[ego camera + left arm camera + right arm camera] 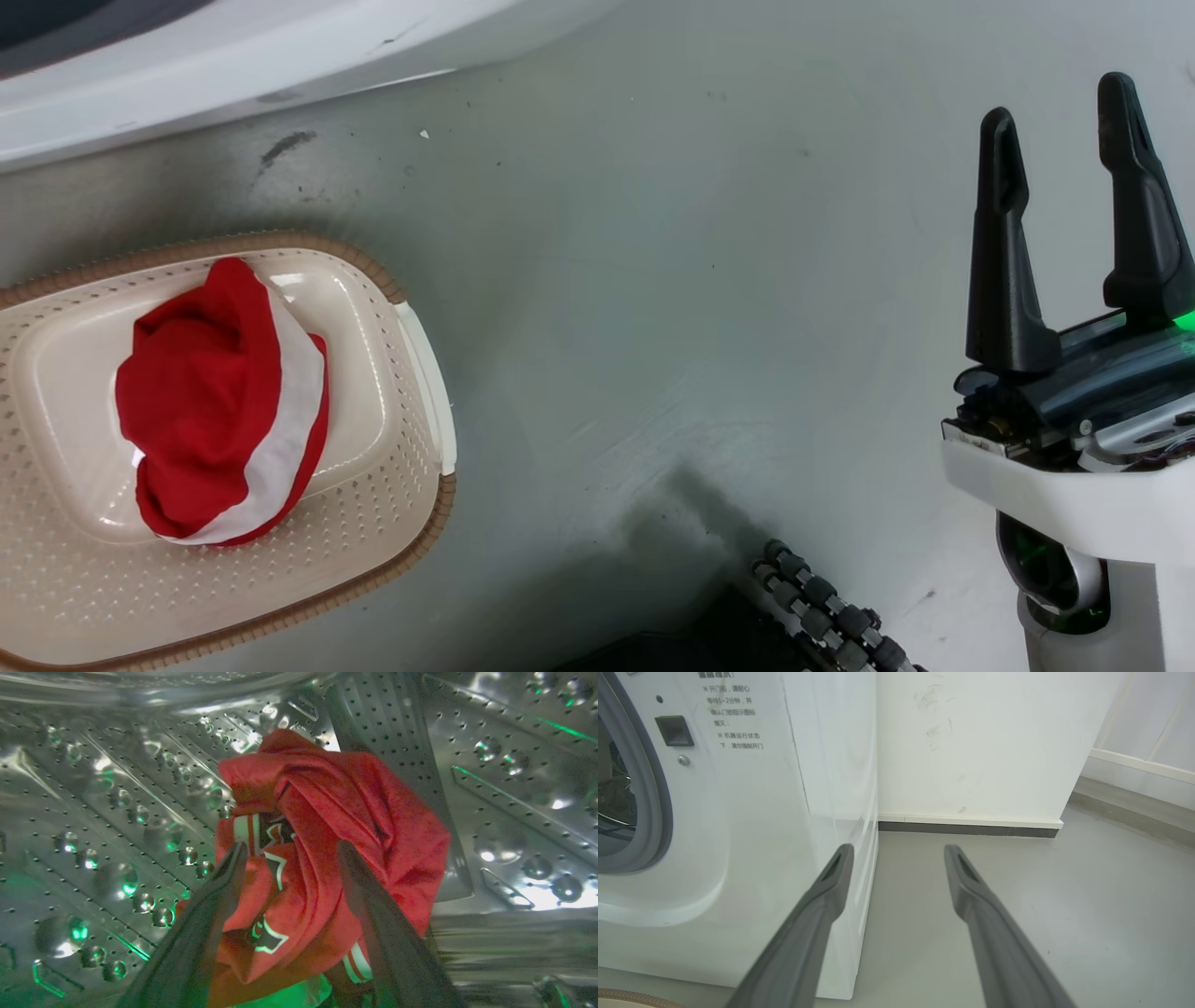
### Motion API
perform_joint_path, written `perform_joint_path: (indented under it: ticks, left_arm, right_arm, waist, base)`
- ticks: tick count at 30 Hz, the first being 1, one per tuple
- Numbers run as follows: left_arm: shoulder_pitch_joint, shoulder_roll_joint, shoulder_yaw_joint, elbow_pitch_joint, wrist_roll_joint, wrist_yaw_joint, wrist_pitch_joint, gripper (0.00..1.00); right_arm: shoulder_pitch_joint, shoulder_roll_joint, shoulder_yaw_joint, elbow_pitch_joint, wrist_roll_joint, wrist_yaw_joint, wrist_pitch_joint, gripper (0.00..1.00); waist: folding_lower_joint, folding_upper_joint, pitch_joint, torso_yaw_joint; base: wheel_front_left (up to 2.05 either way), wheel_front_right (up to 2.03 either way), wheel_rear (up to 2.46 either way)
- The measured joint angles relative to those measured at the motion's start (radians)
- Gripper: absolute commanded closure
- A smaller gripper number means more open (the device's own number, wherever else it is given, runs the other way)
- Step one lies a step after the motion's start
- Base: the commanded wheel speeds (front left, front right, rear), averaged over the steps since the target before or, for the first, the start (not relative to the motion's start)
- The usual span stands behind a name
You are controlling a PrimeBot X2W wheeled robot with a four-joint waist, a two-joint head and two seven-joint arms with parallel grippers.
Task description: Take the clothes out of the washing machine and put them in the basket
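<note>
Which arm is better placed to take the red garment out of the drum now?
Left. The left gripper is inside the drum, its fingers apart on both sides of the red garment. The right gripper is open above the floor, outside the washing machine.

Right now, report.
Left end effector open, straddling red fabric garment in perforated steel drum. Right end effector open, empty. Striped red garment in cream plastic basket.

Soft red cloth clothes [327, 807], glossy perforated steel drum [117, 812], matt perforated plastic basket [373, 523].
</note>
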Motion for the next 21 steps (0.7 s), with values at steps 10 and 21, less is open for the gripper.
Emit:
perform_joint_path:
  ticks: [10,21]
  left_arm:
    - [-0.004,0.025,-0.045,0.011,0.001,-0.001,-0.002,0.0]
    - [-0.004,0.045,-0.06,0.016,-0.012,-0.001,-0.029,0.0]
  right_arm:
    - [-0.016,0.0,0.003,-0.013,0.025,0.0,0.0,0.0]
    - [-0.017,0.0,0.001,-0.015,0.032,0.0,0.0,0.0]
  waist:
    - [0.0,0.0,0.056,-0.022]
    - [-0.0001,0.0,0.067,-0.031]
  base:
    - [0.0,0.0,0.0]
    - [0.0,0.0,0.0]
